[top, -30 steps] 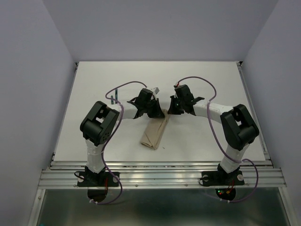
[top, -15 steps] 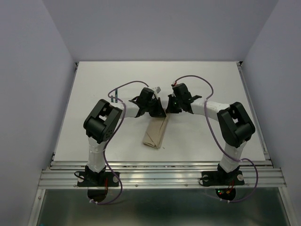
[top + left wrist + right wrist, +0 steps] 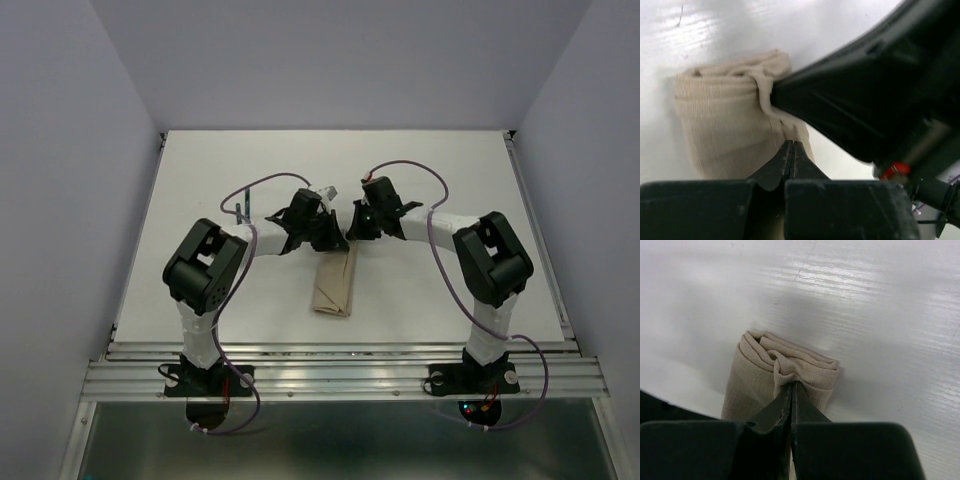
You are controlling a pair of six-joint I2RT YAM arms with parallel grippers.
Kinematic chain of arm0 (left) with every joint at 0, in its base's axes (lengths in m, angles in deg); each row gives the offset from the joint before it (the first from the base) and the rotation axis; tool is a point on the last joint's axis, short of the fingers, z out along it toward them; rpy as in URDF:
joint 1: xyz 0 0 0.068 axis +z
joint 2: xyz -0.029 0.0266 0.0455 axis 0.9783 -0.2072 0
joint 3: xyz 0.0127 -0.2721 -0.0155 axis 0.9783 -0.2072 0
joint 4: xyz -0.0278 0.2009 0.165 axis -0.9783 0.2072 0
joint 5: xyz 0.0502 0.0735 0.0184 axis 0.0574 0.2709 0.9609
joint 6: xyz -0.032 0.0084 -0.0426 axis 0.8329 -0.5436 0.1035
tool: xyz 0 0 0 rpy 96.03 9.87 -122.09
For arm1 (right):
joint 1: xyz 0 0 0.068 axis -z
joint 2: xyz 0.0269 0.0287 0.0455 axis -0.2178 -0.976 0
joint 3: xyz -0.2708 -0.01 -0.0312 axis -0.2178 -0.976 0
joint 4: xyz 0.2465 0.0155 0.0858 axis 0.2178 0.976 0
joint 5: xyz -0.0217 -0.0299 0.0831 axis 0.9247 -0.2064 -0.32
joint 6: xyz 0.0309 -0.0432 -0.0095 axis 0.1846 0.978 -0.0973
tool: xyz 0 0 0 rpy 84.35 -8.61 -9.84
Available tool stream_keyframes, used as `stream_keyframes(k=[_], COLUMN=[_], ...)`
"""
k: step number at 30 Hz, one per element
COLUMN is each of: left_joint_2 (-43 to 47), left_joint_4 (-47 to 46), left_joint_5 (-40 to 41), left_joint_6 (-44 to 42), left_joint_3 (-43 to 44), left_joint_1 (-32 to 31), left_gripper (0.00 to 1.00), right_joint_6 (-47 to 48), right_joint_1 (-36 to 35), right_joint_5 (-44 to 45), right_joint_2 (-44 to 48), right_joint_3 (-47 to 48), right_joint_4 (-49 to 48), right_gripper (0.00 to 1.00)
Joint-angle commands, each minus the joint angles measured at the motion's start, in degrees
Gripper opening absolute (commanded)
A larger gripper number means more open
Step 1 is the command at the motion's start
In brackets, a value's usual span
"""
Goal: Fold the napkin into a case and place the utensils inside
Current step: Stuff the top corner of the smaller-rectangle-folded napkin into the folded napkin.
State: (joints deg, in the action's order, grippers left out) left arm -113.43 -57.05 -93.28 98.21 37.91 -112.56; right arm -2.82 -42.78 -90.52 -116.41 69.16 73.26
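The napkin (image 3: 337,288) lies folded into a narrow beige oblong case on the white table, between the two arms. My left gripper (image 3: 330,244) and right gripper (image 3: 352,237) meet over its far end. In the left wrist view my left gripper (image 3: 792,144) is shut, its tips over the napkin (image 3: 720,135), and the right gripper (image 3: 771,95) bites the cloth beside them. In the right wrist view my right gripper (image 3: 791,386) is shut on a gathered fold of the napkin (image 3: 747,385). A slim dark green utensil handle (image 3: 240,211) lies at the left, partly hidden by a cable.
The table (image 3: 450,170) is white, with grey walls close on both sides and at the back. A metal rail (image 3: 340,375) runs along the near edge, where both arm bases stand. Purple cables (image 3: 405,168) loop over the arms.
Both grippers have stayed shut. The right gripper has moved left toward the left one. The napkin now lies straighter, its near end a little further right.
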Motion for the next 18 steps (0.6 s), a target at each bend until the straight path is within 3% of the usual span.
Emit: stream_keyframes(k=[1, 7, 18], left_joint_2=[8.4, 12.4, 8.8], left_joint_4=[0.1, 1.3, -0.7], left_joint_5=[-0.2, 2.2, 0.6], left_joint_6=[-2.3, -1.9, -1.0], left_joint_3=[-2.8, -6.0, -9.5], left_joint_1=[0.2, 0.9, 2.4], left_gripper=[0.0, 0.0, 0.0], right_joint_6=[1.2, 2.1, 2.6], right_joint_1=[-1.1, -1.1, -1.1], right_joint_5=[3.3, 3.2, 2.8], right_joint_2=[-0.7, 3.0, 6.7], right_joint_3=[-2.1, -2.2, -2.2], right_joint_4=[2.5, 3.0, 4.2], right_gripper=[0.01, 0.01, 0.01])
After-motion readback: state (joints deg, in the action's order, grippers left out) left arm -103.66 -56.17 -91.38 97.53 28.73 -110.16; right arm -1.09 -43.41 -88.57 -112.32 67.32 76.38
